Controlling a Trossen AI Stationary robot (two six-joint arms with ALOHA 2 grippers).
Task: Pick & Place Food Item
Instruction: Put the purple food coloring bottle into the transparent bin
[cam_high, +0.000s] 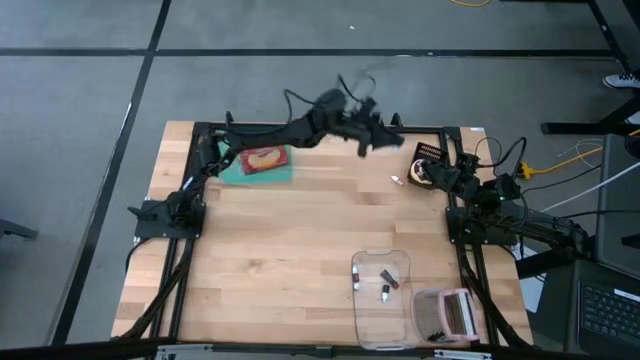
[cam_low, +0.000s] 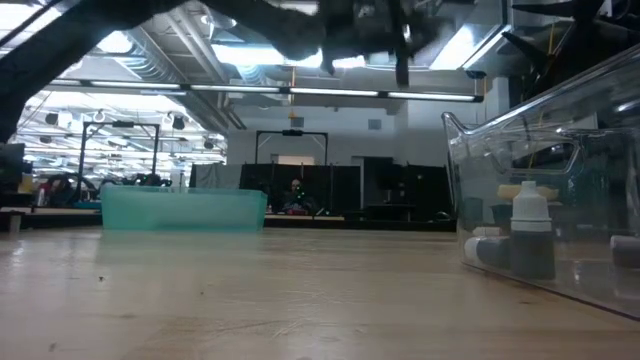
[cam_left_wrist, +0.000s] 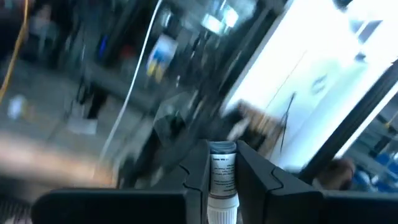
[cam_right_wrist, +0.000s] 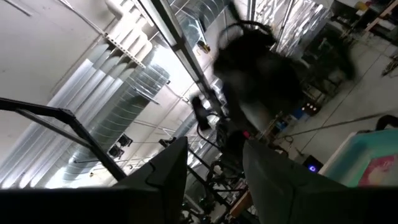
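Left jaws (cam_left_wrist: 222, 180) clenched on a small white cylindrical bottle with a white ribbed cap and printed label (cam_left_wrist: 222, 171). The bottle sits squarely between the two dark fingers (cam_left_wrist: 255, 177), its long axis running along them, white cap pointing back toward the palm, grey base at the tips. In the high view I read the left jaws (cam_high: 372, 135) as raised over the far edge of the desk (cam_high: 280, 250), blurred, so likely mid-swing.

Outward from there: the clear rectangular plastic bin (cam_high: 382, 300) lies well apart from the loaded jaws, toward the near edge of the desk, with a few small items already inside. I judge this the drop target; the carry has to run from the far edge across the wood toward the near edge. The teal shallow tray holding a pink-and-yellow food piece (cam_high: 258, 163) lies back along the left arm from the jaws.

Right jaws (cam_right_wrist: 214, 171) stand released and empty, parked at the right desk edge. It is nearer the bin, but the left arm holds the load.
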